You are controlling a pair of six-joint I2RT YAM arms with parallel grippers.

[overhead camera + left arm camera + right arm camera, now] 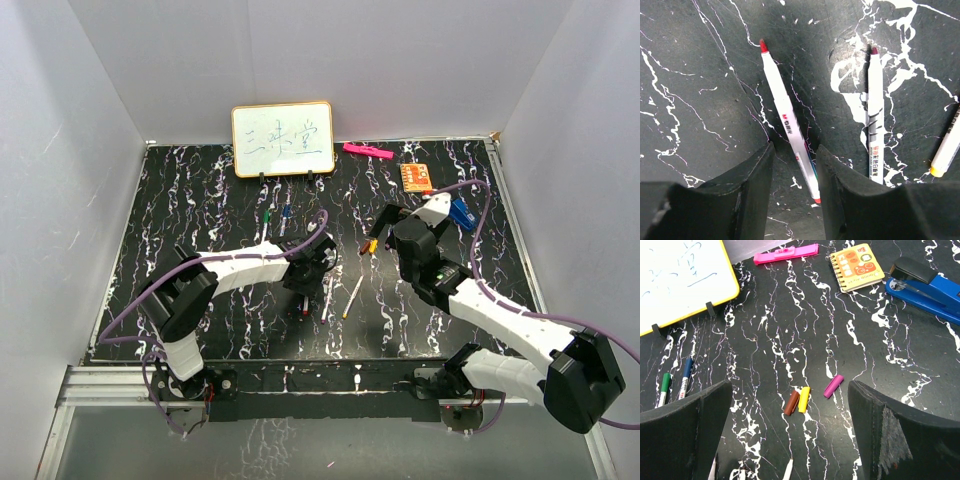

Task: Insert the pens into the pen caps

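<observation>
In the left wrist view my left gripper (795, 150) is open, its jaws standing either side of the near end of a white red-tipped pen (787, 120) that lies on the table. A second white pen (875, 120) with a dark red tip lies to its right, and a yellow-ended pen (946, 150) at the far right. From above, the left gripper (305, 283) is over these pens (328, 298). My right gripper (790, 385) is wide open and empty above a brown cap (791, 403), a yellow cap (804, 399) and a purple cap (833, 386).
A green-capped pen (663, 387) and a blue-capped pen (686, 380) lie in front of the whiteboard (680, 280). A flat pink tool (785, 253), an orange notebook (857, 267) and a blue stapler (925, 285) sit at the back right.
</observation>
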